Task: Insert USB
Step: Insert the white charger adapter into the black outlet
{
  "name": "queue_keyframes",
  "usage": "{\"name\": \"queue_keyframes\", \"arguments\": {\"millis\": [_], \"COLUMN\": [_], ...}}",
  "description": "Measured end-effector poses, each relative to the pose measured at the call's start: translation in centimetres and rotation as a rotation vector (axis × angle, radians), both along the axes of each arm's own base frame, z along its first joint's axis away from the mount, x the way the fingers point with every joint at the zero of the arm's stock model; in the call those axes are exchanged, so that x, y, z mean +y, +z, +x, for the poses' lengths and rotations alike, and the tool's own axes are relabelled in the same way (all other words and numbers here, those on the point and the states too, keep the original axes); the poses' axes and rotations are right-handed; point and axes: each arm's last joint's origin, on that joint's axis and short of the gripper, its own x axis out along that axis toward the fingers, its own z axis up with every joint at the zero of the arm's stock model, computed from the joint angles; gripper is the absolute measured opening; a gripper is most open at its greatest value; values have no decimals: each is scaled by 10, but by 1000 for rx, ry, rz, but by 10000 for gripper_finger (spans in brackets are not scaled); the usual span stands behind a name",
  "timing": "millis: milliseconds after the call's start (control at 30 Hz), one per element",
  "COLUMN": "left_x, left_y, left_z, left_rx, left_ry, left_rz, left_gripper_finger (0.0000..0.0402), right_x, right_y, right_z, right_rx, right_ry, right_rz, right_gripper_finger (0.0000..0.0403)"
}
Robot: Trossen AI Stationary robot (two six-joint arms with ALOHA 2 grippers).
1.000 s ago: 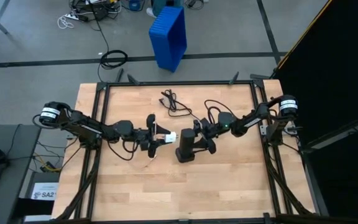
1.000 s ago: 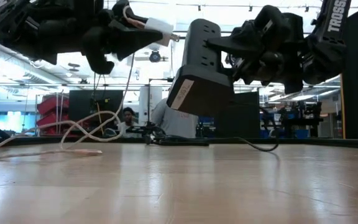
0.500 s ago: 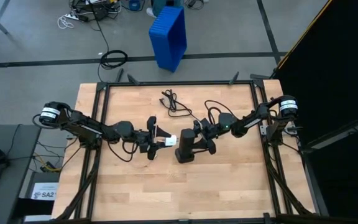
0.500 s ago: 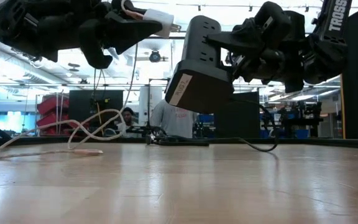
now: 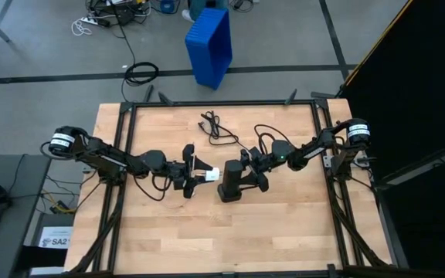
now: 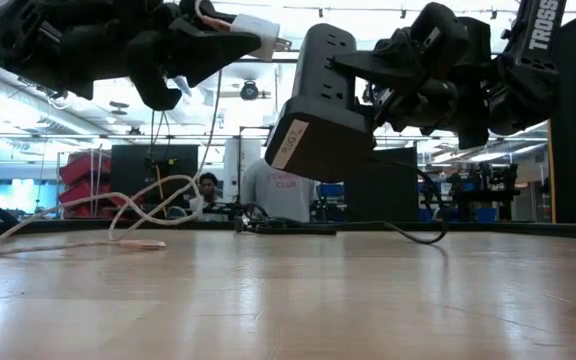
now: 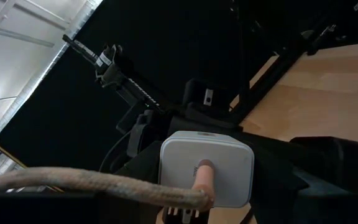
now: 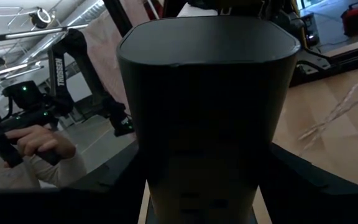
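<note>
My left gripper (image 5: 192, 175) is shut on a white charger block (image 5: 212, 173) with a beige cable (image 6: 128, 218) plugged into its back; the cable droops onto the table. My right gripper (image 5: 247, 171) is shut on a black power strip (image 5: 230, 184). Both things hang in the air above the table's middle. In the low view the block's metal prongs (image 6: 282, 43) point at the strip's upper end (image 6: 323, 55), just short of it. In the left wrist view the block (image 7: 207, 167) stands in front of the strip. My left gripper pinches the white block at its cable end (image 6: 230, 38), coming level from the table's left. The block is lifted clear, prongs toward the strip. The beige cable (image 7: 92, 186) runs back over the fingers and hangs slack. My right gripper clamps the power strip across its width near the upper end (image 6: 353, 70), coming level from the table's right; dark fingers (image 8: 114, 177) stand on both sides of it. The strip is lifted clear and tilted, its labelled lower end (image 6: 288, 145) toward the left arm.
The strip's black cord (image 5: 221, 131) loops over the far half of the table. A metal frame (image 5: 222, 103) borders the table. A blue bin (image 5: 209, 45) stands on the floor beyond. A person's hand (image 8: 33, 144) shows in the room behind.
My left gripper has raised the white block a little and brought it closer to the strip's upper end. The power strip has tipped slightly in my right gripper. For the last half second both have stayed still.
</note>
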Motion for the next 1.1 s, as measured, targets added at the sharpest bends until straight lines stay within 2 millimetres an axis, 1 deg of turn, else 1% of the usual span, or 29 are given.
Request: {"name": "queue_keyframes", "arguments": {"millis": [733,833,1000,1100], "left_x": [0,0,-1,-2], "left_y": [-1,-4,-4,-4], "left_z": [1,3,15,18], "left_rx": [3,7,7,5], "left_ry": [1,1,-2,-6], "left_rz": [0,0,1,15], "left_gripper_finger": [167,167,168,168], "right_x": [0,0,0,1], "right_y": [0,0,0,0], "right_z": [0,0,0,0], "right_rx": [-10,-10,-8,-6], "right_ry": [15,15,17,27], "right_rz": [-24,-24,-24,-23], "right_gripper_finger": [221,221,221,221]}}
